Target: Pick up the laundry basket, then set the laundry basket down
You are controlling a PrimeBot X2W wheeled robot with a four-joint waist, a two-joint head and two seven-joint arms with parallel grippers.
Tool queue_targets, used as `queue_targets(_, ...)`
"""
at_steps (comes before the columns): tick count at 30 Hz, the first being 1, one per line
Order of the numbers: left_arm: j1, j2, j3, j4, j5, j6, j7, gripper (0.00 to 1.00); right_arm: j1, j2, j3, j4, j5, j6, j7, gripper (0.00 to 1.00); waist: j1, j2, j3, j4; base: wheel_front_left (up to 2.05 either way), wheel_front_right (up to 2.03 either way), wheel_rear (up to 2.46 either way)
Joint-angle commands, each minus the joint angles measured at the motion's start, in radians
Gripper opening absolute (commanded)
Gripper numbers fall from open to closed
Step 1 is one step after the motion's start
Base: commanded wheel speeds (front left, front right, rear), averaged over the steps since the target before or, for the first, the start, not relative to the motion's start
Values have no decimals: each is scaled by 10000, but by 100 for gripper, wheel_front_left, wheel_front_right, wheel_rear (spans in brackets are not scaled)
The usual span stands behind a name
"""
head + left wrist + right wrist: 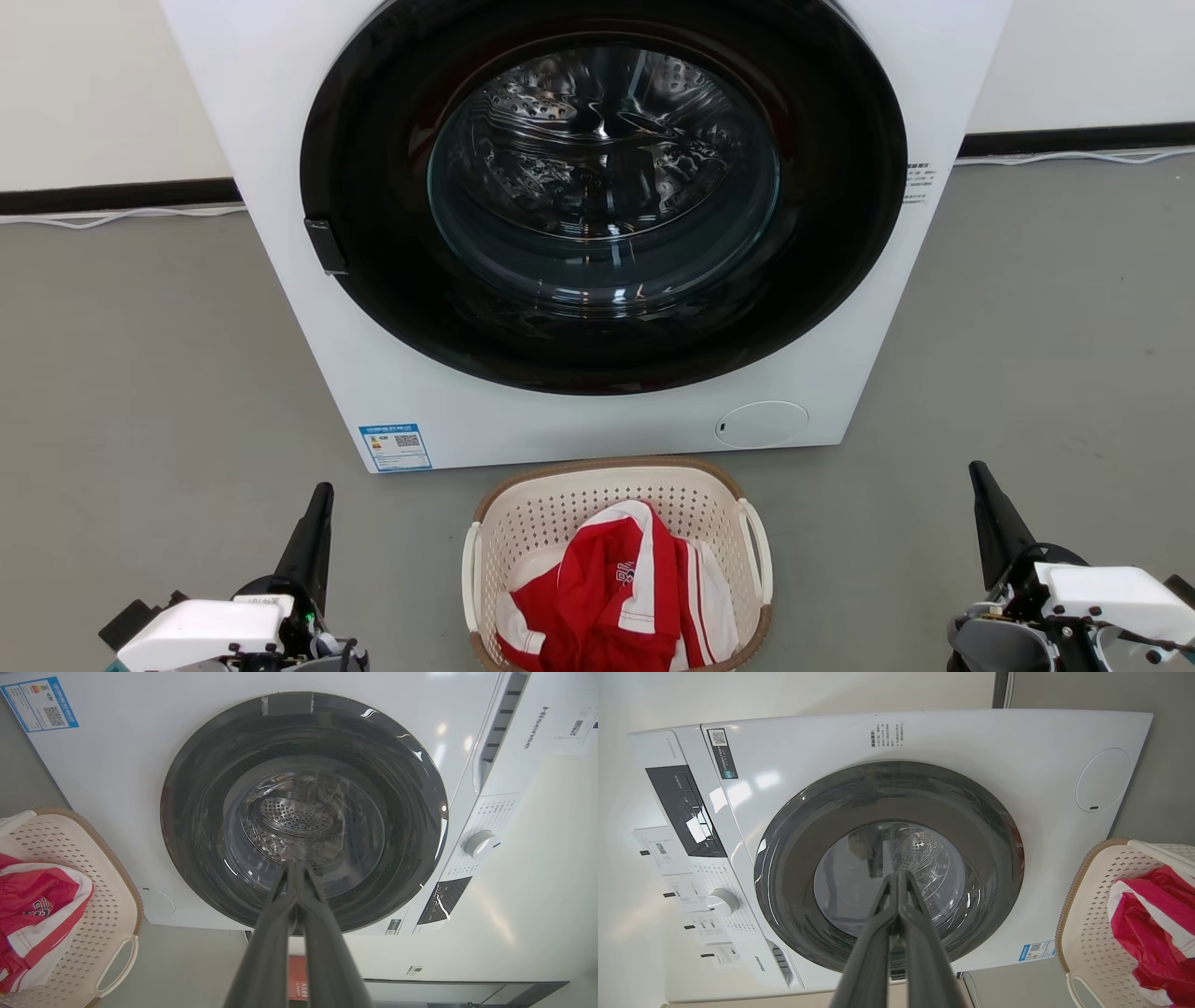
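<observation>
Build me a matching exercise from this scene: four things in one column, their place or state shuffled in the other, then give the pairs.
1. laundry basket
2. red and white garment
3. washer door
4. left gripper

A. fingers together, holding nothing
B. on the floor in front of the washer
C. round, dark-rimmed, closed
D. lying inside the basket

Pairs: 1-B, 2-D, 3-C, 4-A

The left gripper (322, 499) sits low on the left and the right gripper (980, 478) low on the right. Both point up, each with its two dark fingers (273, 933) pressed together.
</observation>
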Motion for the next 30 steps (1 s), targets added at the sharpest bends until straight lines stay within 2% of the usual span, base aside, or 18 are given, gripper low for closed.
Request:
queue_targets(1, -555, 102, 298, -292, -50, -71, 61, 0, -405, -37, 184, -292, 69, 73, 74, 0, 0, 0, 0, 0, 0, 0, 0)
queue_targets(30, -555, 102, 297, -292, -50, -71, 60, 0, -405, -37, 184, -292, 70, 73, 74, 0, 0, 0, 0, 0, 0, 0, 0)
